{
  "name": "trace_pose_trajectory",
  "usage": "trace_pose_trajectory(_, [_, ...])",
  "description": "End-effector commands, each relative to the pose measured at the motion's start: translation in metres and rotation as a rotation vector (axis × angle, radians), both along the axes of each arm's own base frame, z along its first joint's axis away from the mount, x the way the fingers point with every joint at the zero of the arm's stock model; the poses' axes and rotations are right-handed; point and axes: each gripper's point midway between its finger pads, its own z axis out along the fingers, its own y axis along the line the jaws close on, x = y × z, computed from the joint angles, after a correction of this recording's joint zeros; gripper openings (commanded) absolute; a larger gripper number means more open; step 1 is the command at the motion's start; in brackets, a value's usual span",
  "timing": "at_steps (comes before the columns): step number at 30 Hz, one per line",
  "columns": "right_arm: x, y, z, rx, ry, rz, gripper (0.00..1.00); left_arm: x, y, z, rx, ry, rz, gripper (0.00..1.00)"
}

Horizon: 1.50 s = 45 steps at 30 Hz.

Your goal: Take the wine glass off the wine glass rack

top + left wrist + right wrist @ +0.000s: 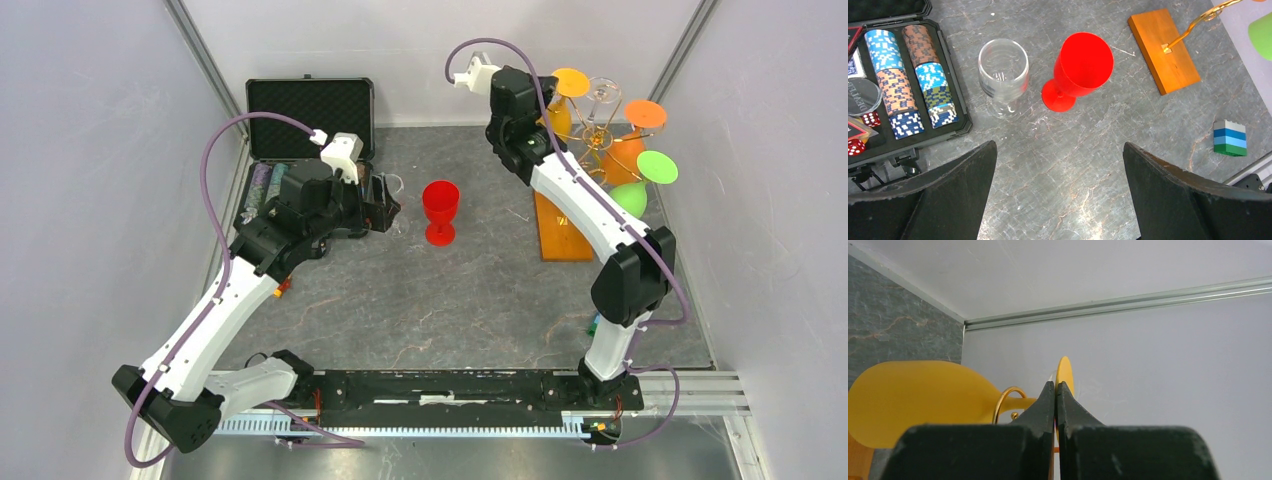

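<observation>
The right gripper (1055, 387) is pressed nearly shut on the thin foot of the yellow wine glass (913, 400). The foot stands edge-on at the fingertips, and its colour shows in the narrow slit between the two fingers. The bowl of the glass lies to the left of the fingers in the wrist view. Its stem passes through a gold wire loop of the wine glass rack (1007, 399), just beside the left finger.

From above, the right gripper (547, 104) meets the near-left edge of the round foot of that glass (571, 82). Beyond it on the same rack (560, 235) hang a clear glass (603, 95), an orange glass (645, 113) and a green glass (657, 167).

The left gripper (1060, 200) is spread wide and holds nothing, hovering over the table (450, 310), which is grey and marbled. Ahead of it stand a clear wine glass and a red goblet (1083, 65), side by side and not touching. An open black chip case (908, 80) is to its left. The rack's wooden base and a small stack of toy bricks (1230, 138) are to its right. Plain pale walls (1173, 365) with metal rails close in the table.
</observation>
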Motion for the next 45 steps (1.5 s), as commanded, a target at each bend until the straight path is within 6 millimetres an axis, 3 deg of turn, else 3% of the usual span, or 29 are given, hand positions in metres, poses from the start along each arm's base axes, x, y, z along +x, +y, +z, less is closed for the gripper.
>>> trace_pose_trajectory(1, [-0.013, -0.009, 0.007, 0.012, 0.003, -0.024, 0.0, 0.005, -0.005, 0.01, -0.045, -0.026, 0.0, 1.0])
trace_pose_trajectory(7, [-0.031, -0.006, 0.004, 0.037, 0.052, 0.01, 0.0, 0.006, -0.008, 0.011, -0.058, -0.028, -0.001, 1.0])
trace_pose_trajectory(13, [-0.045, 0.022, 0.006, 0.11, 0.074, 0.119, 0.0, 0.004, -0.012, 0.012, -0.075, -0.022, -0.027, 1.0])
trace_pose_trajectory(19, [-0.048, 0.043, 0.0, 0.162, 0.089, 0.179, 0.0, 0.002, -0.012, 0.013, -0.08, -0.024, -0.03, 1.0])
trace_pose_trajectory(26, [-0.047, 0.053, 0.0, 0.24, 0.06, 0.201, 0.0, 0.002, -0.012, 0.016, -0.085, -0.03, -0.029, 1.0])
trace_pose_trajectory(38, [-0.068, 0.094, 0.042, 0.515, -0.049, 0.386, 0.0, -0.002, -0.016, 0.029, -0.156, -0.051, -0.031, 1.0])
trace_pose_trajectory(45, [-0.093, 0.123, 0.073, 0.83, -0.101, 0.583, 0.0, -0.014, -0.018, 0.065, -0.295, -0.132, -0.043, 1.0])
